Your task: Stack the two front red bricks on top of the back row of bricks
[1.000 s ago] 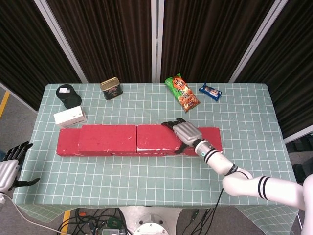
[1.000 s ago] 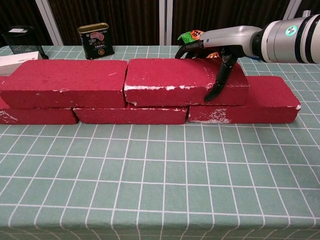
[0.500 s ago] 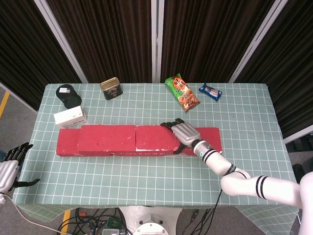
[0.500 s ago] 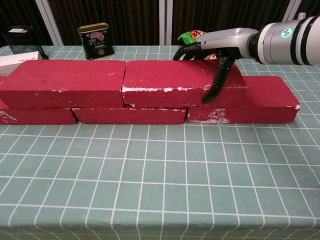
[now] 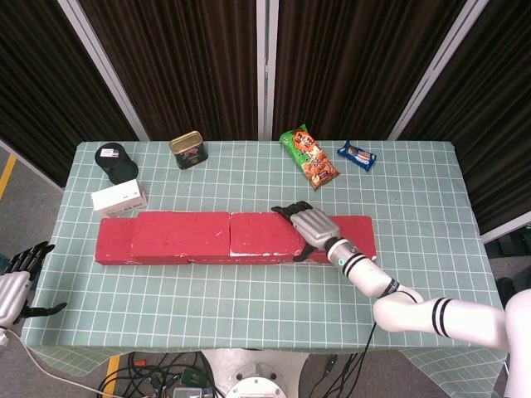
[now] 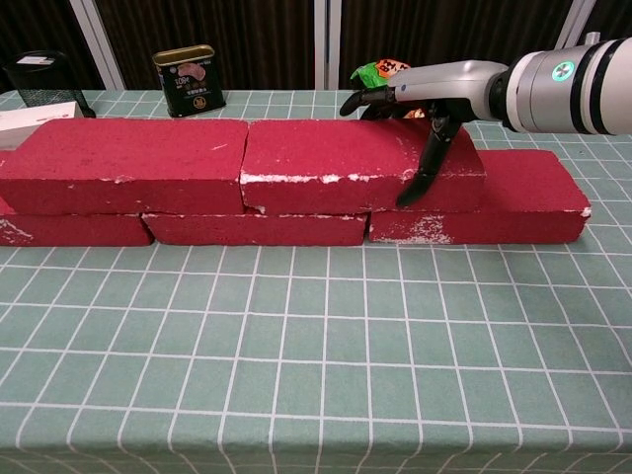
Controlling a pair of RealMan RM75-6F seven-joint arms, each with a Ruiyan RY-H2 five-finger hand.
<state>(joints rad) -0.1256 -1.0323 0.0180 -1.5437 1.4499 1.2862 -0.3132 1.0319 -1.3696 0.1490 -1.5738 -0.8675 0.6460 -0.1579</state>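
Observation:
Two red bricks lie on top of the back row. The left upper brick [image 5: 182, 232] [image 6: 123, 163] and the right upper brick [image 5: 261, 234] [image 6: 336, 163] sit end to end. Below them the lower row [image 5: 362, 230] [image 6: 523, 197] sticks out at the right. My right hand [image 5: 311, 225] [image 6: 425, 109] is opening around the right end of the right upper brick, thumb down its front face and fingers over its top and back edge. My left hand [image 5: 17, 286] hangs off the table's left front corner, fingers spread, holding nothing.
Along the back of the table stand a tin can [image 5: 188, 149] [image 6: 190, 79], a green snack bag [image 5: 309, 157] and a blue packet [image 5: 357, 155]. A black container [image 5: 114, 162] and a white box [image 5: 119, 199] sit at the back left.
My right hand has pushed the right upper brick slightly to the left, closing it up against the left upper brick. The left hand has stayed put.

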